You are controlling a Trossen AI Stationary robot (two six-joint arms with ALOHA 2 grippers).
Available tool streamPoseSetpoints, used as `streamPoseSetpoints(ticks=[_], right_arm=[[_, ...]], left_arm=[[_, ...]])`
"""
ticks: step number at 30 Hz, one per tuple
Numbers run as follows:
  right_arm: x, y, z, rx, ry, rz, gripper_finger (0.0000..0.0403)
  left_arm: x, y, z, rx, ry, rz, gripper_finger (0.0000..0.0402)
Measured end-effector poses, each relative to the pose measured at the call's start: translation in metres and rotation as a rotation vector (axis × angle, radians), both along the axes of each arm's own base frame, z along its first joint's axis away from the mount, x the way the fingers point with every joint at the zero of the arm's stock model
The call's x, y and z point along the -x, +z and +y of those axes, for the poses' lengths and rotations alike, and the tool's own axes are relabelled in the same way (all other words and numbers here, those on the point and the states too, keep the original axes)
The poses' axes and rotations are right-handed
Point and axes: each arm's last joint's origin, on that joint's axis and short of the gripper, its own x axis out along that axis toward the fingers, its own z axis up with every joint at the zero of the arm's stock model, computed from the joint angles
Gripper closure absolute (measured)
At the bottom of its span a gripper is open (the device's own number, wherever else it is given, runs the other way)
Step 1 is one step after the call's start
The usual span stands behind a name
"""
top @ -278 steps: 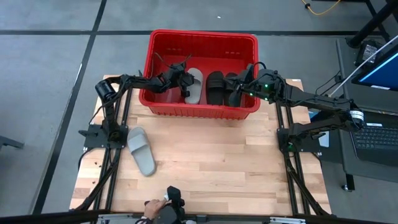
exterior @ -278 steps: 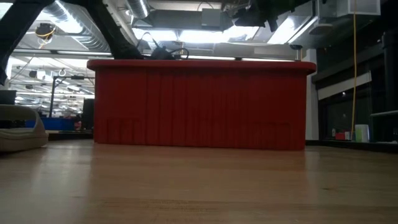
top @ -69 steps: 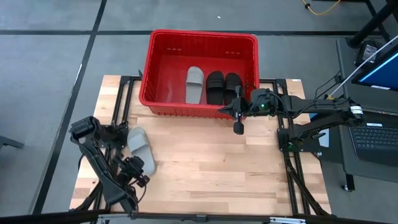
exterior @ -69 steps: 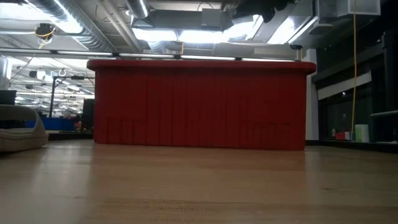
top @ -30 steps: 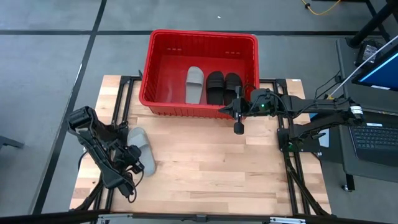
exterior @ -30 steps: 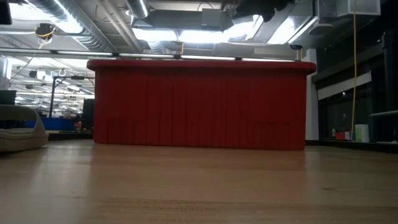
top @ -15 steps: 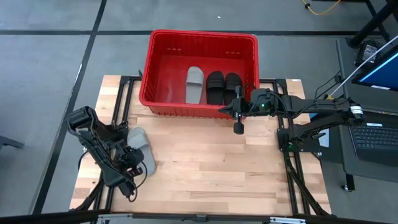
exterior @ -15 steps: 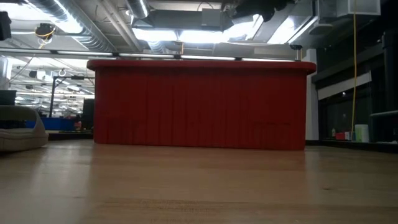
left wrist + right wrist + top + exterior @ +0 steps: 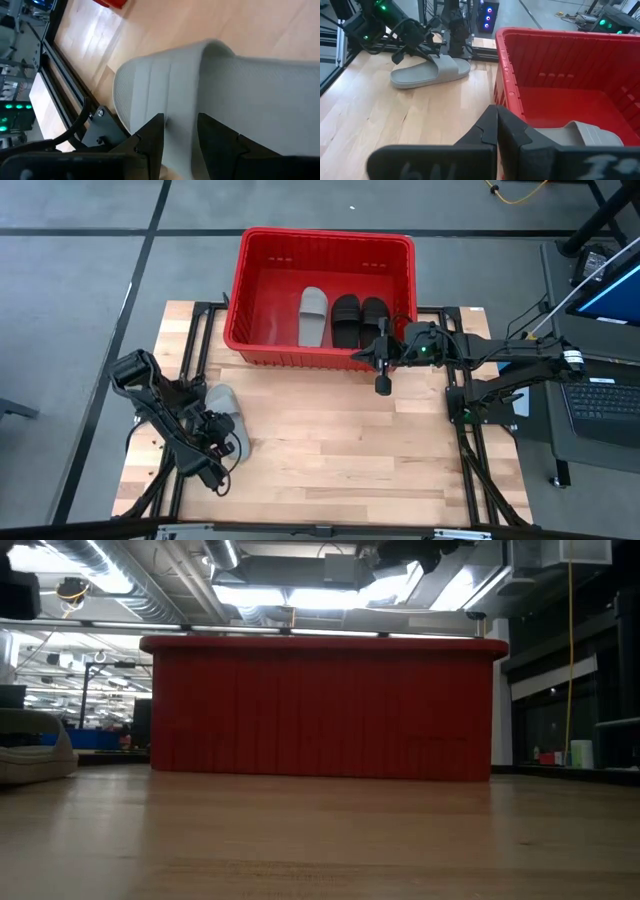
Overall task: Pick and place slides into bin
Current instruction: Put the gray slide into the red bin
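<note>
One light grey slide (image 9: pixel 232 432) lies sole down on the wooden table near its left edge, also seen as the slide (image 9: pixel 220 95) and the slide (image 9: pixel 432 70). My left gripper (image 9: pixel 220 434) is low over it, open, its fingers (image 9: pixel 150 137) astride the slide's side rim. The red bin (image 9: pixel 320 242) at the table's far side holds a grey slide (image 9: pixel 313 315) and two black slides (image 9: pixel 359 320). My right gripper (image 9: pixel 382 385) hangs shut and empty in front of the bin's near right corner. My left gripper (image 9: pixel 179 122) has the grey slide's side rim (image 9: pixel 180 107) between its open fingers, just beside the strap's edge. It comes slanting down from the table's left side. Whether the fingers touch the slide cannot be told. The slide lies flat on the table.
The bin's thick near rim (image 9: pixel 506 75) stands close by my right gripper. Bare wood (image 9: pixel 340 440) spreads between the slide and the bin. Black frame rails (image 9: pixel 462 430) run along both table sides. A laptop (image 9: pixel 605 395) sits off the table's right.
My left gripper has moved a little toward the table's right edge, in over the grey slide, which has stayed in place. My right arm has kept still.
</note>
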Motion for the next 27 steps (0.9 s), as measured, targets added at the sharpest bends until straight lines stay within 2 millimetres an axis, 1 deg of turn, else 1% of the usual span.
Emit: streamPoseSetpoints(ticks=[7,11,20,27], right_arm=[[-0.0002,0.0006,0.0,0.001,0.0,-0.006,0.0397],[-0.0003,0.0005,0.0,0.002,0.001,-0.006,0.0397],[-0.0002,0.0006,0.0001,0.001,0.001,-0.006,0.0397],[-0.0002,0.0006,0.0,0.001,0.0,-0.006,0.0397]], left_arm=[[-0.0034,0.0001,0.0027,-0.003,0.018,-0.004,0.03],[-0.0035,0.0001,0.0027,-0.004,0.016,-0.006,0.0314],[-0.0036,0.0003,0.0027,-0.007,0.013,-0.009,0.0391],[-0.0036,0.0004,0.0026,-0.006,0.013,-0.008,0.0395]])
